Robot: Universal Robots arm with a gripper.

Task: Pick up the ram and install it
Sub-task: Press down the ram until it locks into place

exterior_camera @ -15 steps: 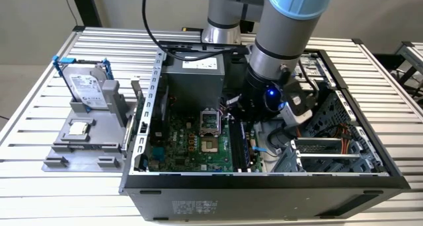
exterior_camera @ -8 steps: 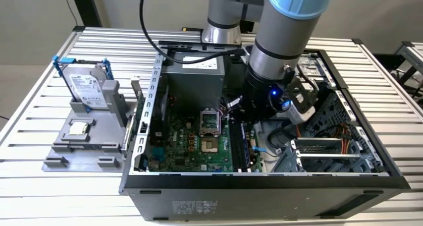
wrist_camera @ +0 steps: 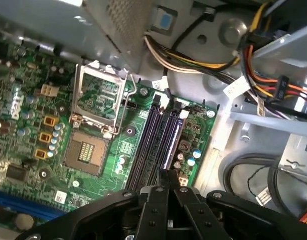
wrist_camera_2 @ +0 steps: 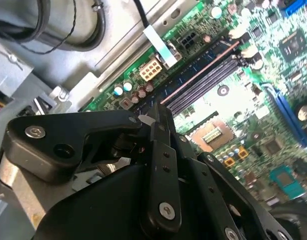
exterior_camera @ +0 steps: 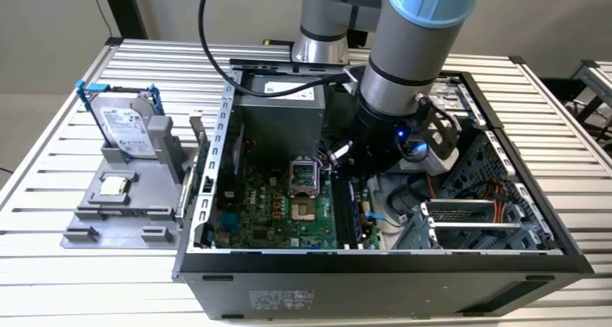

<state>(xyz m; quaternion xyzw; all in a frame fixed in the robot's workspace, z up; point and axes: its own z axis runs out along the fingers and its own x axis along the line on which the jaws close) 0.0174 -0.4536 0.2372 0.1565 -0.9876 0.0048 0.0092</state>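
The black gripper point(wrist_camera: 166, 186) hovers inside the open grey computer case point(exterior_camera: 383, 259), fingers closed and empty, just above the dark memory slots point(wrist_camera: 156, 137) on the green motherboard point(wrist_camera: 43, 150). Good seating likely needs the ram stick parallel to the slot. No legible writing.

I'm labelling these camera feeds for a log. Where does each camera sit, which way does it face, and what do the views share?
Exterior view: off the arm, above the table, looking down into the open computer case; shows the robot arm reaching inside.
First wrist view: on the arm, facing down at the motherboard and its memory slots; the pincer shows.
Second wrist view: on the arm, looking obliquely across the motherboard; the pincer shows.
Shared: both wrist views show the pincer, memory slots and processor socket.
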